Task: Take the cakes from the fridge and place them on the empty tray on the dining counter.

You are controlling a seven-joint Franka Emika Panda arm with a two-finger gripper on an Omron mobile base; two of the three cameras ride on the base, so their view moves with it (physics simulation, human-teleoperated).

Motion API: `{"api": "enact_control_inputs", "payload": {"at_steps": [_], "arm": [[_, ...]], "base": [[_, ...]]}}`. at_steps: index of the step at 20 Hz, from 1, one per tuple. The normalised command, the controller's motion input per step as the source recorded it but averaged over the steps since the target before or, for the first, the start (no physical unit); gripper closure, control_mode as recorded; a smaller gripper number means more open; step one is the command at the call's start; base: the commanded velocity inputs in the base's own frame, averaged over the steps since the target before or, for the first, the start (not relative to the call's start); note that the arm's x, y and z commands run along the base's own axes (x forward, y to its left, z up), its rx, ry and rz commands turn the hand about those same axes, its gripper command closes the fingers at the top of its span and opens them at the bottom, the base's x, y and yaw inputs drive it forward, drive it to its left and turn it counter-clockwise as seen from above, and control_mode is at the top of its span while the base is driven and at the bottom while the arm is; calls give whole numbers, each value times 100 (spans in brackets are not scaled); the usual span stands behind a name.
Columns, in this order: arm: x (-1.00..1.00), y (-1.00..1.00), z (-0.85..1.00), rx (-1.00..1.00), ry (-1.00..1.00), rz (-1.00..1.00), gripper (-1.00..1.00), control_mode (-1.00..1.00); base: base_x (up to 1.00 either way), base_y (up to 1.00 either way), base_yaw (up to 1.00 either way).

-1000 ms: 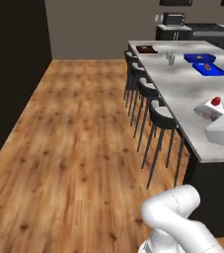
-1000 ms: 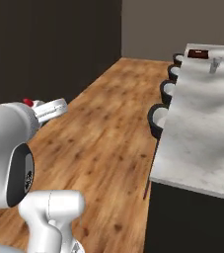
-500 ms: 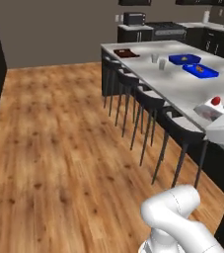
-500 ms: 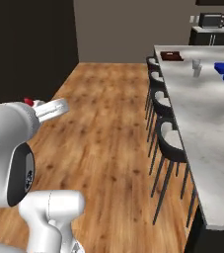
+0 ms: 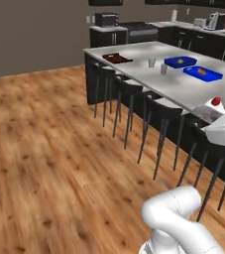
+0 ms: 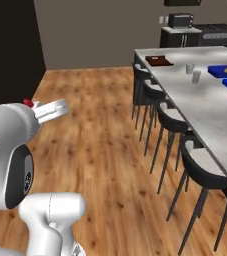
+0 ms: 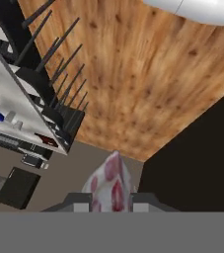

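One cake (image 7: 111,185), whitish with dark red patches, sits clamped between the gripper (image 7: 111,203) fingers in the hand view, its tip rising above them. In the left base view, wood floor (image 5: 44,149) spreads across the left half; right of it stands the dining counter (image 5: 183,92), its pale stone top fronted by a row of black stools (image 5: 161,111). At the counter's far left corner lies the dark reddish-brown tray (image 5: 117,58), flat and bare. Right of the tray stand two small cups (image 5: 152,62), then two blue trays (image 5: 180,61) holding orange-brown food. At the right edge of that view the white hand reaches out over the floor beside the counter, the cake's red top (image 5: 215,101) showing at its tip. In the right base view, a dark wall fills the upper left; below it the cake's red top (image 6: 28,103) peeks beside the white hand. Farther right, stools line the counter, where the tray (image 6: 158,60) rests near the far corner, well apart from the gripper.
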Motion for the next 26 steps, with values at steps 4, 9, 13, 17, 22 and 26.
{"api": "enact_control_inputs", "payload": {"at_steps": [4, 9, 13, 17, 22, 26], "arm": [[0, 0, 0, 0, 0, 0, 100, 100], [0, 0, 0, 0, 0, 0, 100, 100], [0, 0, 0, 0, 0, 0, 100, 100], [0, 0, 0, 0, 0, 0, 100, 100], [0, 0, 0, 0, 0, 0, 100, 100], [0, 0, 0, 0, 0, 0, 100, 100]], "base": [[100, 95, -31], [100, 66, -25], [100, 48, -20], [100, 51, -20], [100, 57, -22], [100, 55, -22]]}}
